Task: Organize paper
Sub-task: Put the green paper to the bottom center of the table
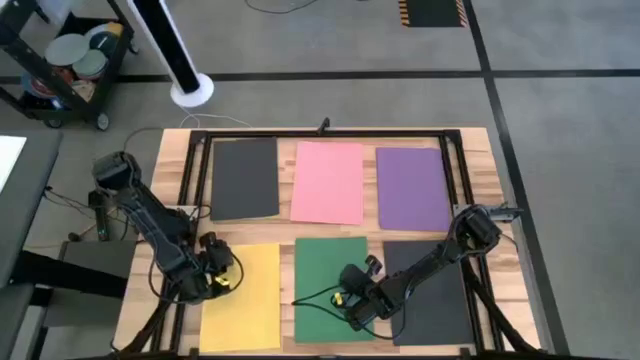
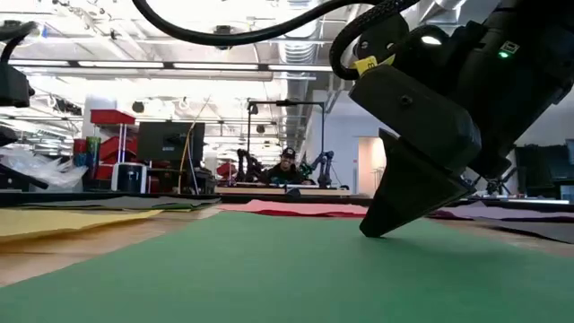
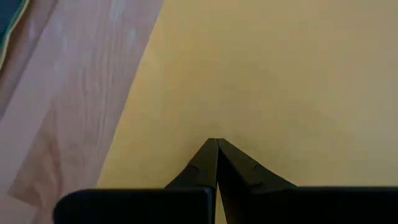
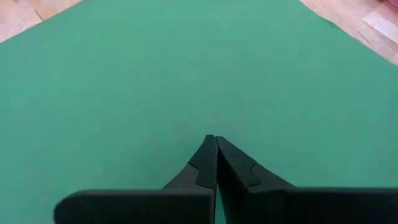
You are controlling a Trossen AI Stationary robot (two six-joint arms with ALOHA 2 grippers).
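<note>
Wooden table (image 1: 470,140) carries our six sheets in two rows: black (image 1: 245,178), pink (image 1: 328,182) and purple (image 1: 411,187) at the far side, yellow (image 1: 243,298), green (image 1: 333,285) and another dark sheet (image 1: 432,290) nearer us. We press our left gripper (image 3: 216,144), fingers closed together, onto the yellow sheet. Our right gripper (image 4: 215,141), likewise closed, touches the green sheet.

Grey concrete floor (image 1: 330,40) showing dark tape lines. Wheeled cart (image 1: 65,65) sitting at far left, white pole base (image 1: 192,92) standing just beside it. Low view: ceiling lights (image 2: 179,67) glowing over distant benches; monitor (image 2: 166,144) standing left; a person (image 2: 288,164) sitting far off.
</note>
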